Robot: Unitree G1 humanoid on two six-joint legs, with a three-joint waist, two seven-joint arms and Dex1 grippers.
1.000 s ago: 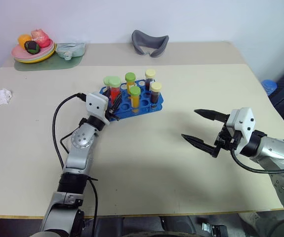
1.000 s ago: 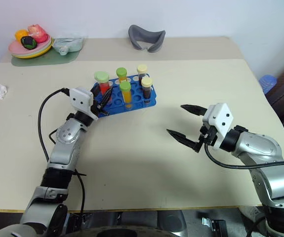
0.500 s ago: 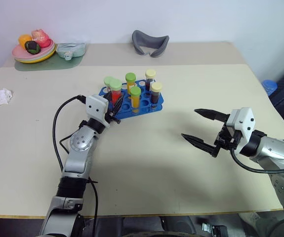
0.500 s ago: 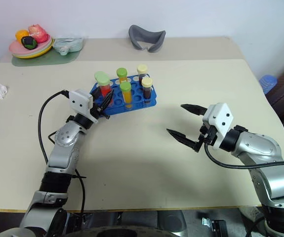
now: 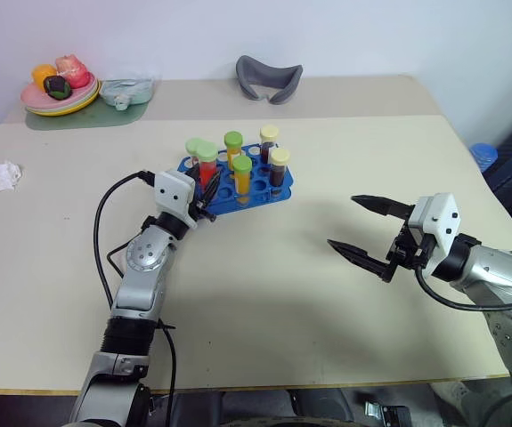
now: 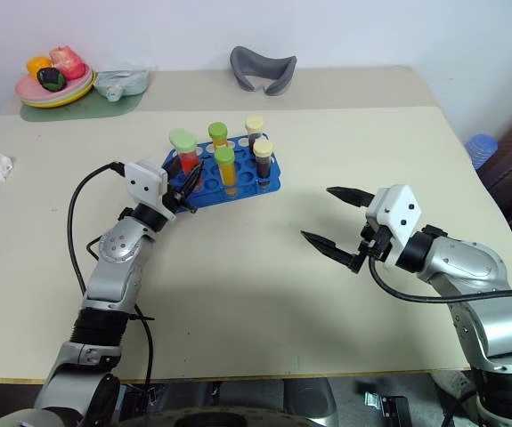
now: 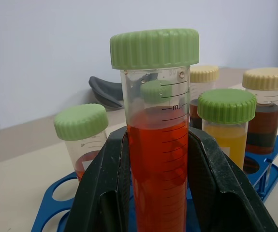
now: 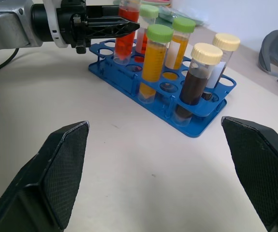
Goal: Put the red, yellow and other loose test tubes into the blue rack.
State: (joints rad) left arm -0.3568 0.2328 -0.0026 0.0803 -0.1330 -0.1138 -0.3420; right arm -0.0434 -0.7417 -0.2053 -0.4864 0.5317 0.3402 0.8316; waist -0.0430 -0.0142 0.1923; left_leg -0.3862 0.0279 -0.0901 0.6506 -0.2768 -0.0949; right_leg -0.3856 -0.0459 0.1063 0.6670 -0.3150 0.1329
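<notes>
A clear test tube of red liquid (image 7: 158, 164) with a pale-green ribbed cap is held upright at the near left corner of the blue rack (image 5: 264, 191), its lower end not yet down in the grid of round holes. The left gripper (image 5: 204, 189) is clamped on this tube, one black finger (image 7: 105, 193) pressed against each side of it below the liquid line. Five more capped tubes stand upright in the rack: another red tube with a pale-green cap (image 7: 84, 140) just behind the held one, two orange-yellow tubes with green caps (image 8: 154, 60), and two dark-brown tubes with pale-yellow caps (image 8: 197, 75) toward the rack's right end. The rack sits on a pale beige table (image 5: 264, 338), a little left of centre. The right gripper (image 5: 364, 231) hovers above bare tabletop well to the right of the rack, its two black fingers spread wide apart and holding nothing, pointing toward the rack. At the far edge of the table lies a grey curved object (image 5: 269, 76). In the far left corner sits a plate of toy fruit (image 5: 58, 87) on a green mat, with a pale teal item (image 5: 126, 89) beside it. A crumpled white scrap (image 5: 6, 173) lies near the left edge.
</notes>
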